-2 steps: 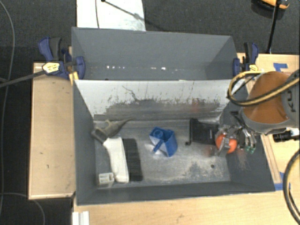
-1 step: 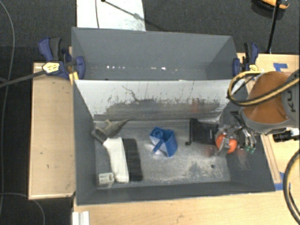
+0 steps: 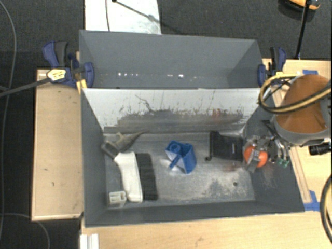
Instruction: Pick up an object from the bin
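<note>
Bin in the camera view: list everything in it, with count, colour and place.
brush: one, white with black bristles, floor's left side.
small piece: one, pale grey, front left, at the brush's end.
tool: one, grey-olive, left rear, behind the brush.
plastic thing: one, blue, floor's middle.
block: one, black, right of middle, beside the gripper.
round bit: one, orange-red, at the gripper; loose thing or robot part, cannot tell.
bin: one, grey metal.
gripper: one, metal, low at the bin's right.
arm: one, orange cover, entering from right.
</note>
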You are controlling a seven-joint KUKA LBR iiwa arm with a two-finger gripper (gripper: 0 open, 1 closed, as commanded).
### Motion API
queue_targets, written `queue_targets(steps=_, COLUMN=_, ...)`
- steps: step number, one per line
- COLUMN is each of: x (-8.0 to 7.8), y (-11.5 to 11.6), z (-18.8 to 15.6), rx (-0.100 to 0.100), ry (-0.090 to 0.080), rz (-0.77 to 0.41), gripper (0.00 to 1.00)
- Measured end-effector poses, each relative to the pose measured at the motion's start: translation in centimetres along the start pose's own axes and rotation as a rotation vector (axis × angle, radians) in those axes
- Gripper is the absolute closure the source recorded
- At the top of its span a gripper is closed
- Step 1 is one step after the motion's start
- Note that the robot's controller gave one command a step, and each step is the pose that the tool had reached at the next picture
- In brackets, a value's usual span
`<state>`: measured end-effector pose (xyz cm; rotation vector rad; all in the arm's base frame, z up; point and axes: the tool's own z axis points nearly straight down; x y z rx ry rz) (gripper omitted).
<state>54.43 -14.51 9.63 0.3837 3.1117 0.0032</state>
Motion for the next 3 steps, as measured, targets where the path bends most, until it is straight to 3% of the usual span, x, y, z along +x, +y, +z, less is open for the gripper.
queue_targets(steps=1, x=-0.3, y=0.8, z=-9.7, rx=0.0, ry=-0.001, rz=-0.011, gripper=1.0)
queue_targets(steps=2, x=-0.3, y=0.8, z=-9.7, rx=0.0, ry=-0.001, rz=-0.011, gripper=1.0)
queue_targets(steps=3, x=0.5, y=0.1, z=-14.7, rx=-0.001, ry=0.003, rz=-0.004, gripper=1.0)
